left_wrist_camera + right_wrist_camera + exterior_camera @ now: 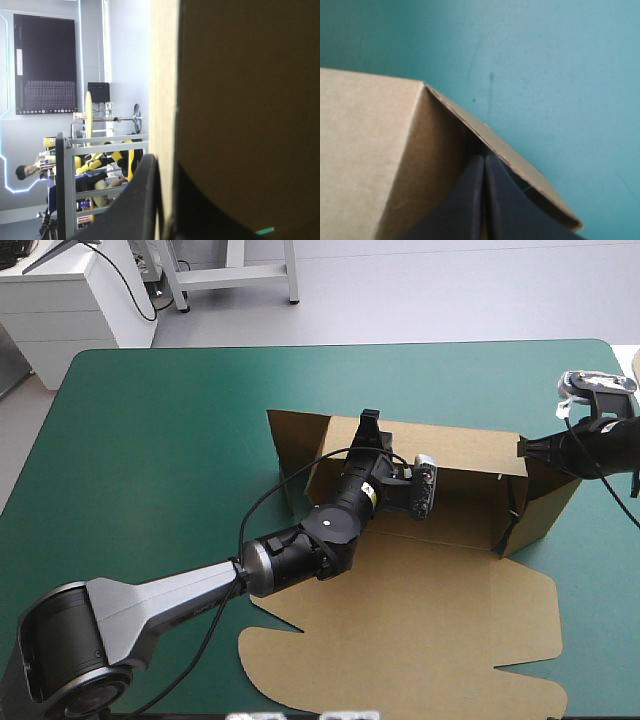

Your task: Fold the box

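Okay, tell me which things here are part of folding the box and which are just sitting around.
Part of the job: the box, walls raised; left end effector on its far wall; right end effector at its right end.
Just there: the teal-green table cover.

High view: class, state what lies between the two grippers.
The raised far wall of the box runs between the left gripper and the right gripper; the high view shows this.

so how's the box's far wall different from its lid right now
The far wall stands upright; the lid lies flat on the teal-green cover. The left end effector grips the far wall's top edge; nothing holds the lid. Both are the same brown board.
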